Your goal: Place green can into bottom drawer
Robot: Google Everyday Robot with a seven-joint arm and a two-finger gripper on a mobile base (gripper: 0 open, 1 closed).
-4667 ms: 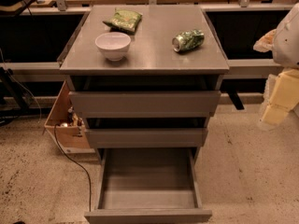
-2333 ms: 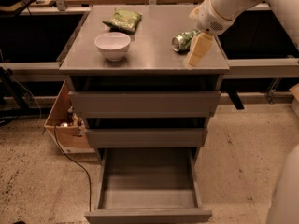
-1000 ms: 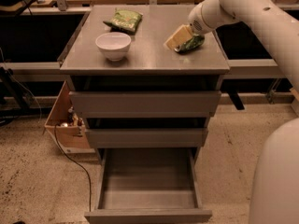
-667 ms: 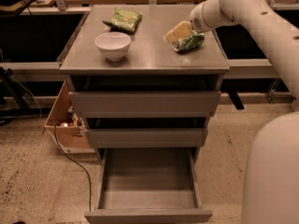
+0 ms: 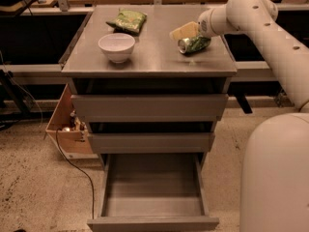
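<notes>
The green can lies on its side on the grey cabinet top, at the right, its silver end facing left. My gripper reaches in from the right on the white arm. It hangs just behind and above the can's left end, with its tan fingers pointing left. The bottom drawer is pulled out at the foot of the cabinet, and its grey inside holds nothing.
A white bowl stands at the left of the cabinet top. A flat green snack bag lies behind it. The two upper drawers are slightly out. A cardboard box and a cable lie on the floor at the left.
My arm came in from the right, and the gripper moved left and back over the can to sit behind its left end. The can has not moved.
</notes>
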